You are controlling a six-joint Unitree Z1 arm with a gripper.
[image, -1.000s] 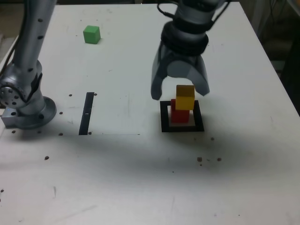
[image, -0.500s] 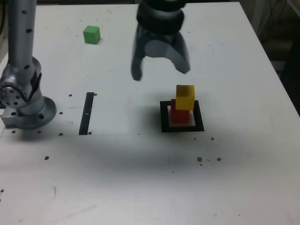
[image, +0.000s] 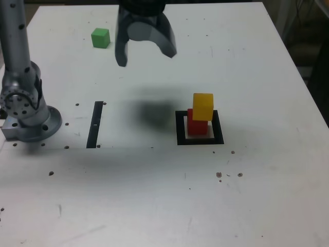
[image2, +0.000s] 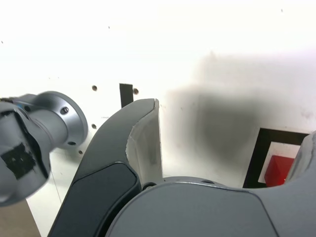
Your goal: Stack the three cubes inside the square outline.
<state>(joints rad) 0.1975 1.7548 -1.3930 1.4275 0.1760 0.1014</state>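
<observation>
The claw (image: 145, 50) hangs high over the table (image: 257, 195) with its two grey jaws spread wide and nothing between them; in the exterior view it sits toward the far side, a little to the exterior view's left of centre, and its blurred shadow falls on the bare surface below, between the narrow black strip (image: 95, 124) and the square outline (image: 180, 128); the wrist view shows both jaws, with the red cube, the square outline and the arm's base past them.

The step in hand, as I judge it, is the fetching of the last block; two are already placed, so the claw is free to go for the third. The green cube (image: 100, 37) lies alone near the far edge, to the exterior view's left of the claw and close to it, though apart and lower; no jaw touches it. The next move calls for bringing the spread jaws over that cube, lining them up with two opposite faces, and lowering until they straddle it before pinching.

Further out, toward the exterior view's right and nearer the camera, stands the pile; the red cube (image: 195, 126) rests on the pale centre of the square outline, and the yellow cube (image: 203, 106) sits on top of it, shifted slightly to the exterior view's right so its edge overhangs. That offset makes a less steady seat for the green one, which will want a gentle, centred release. The arm's round base (image: 31, 121) stands at the exterior view's left edge, well apart from the pile.
</observation>
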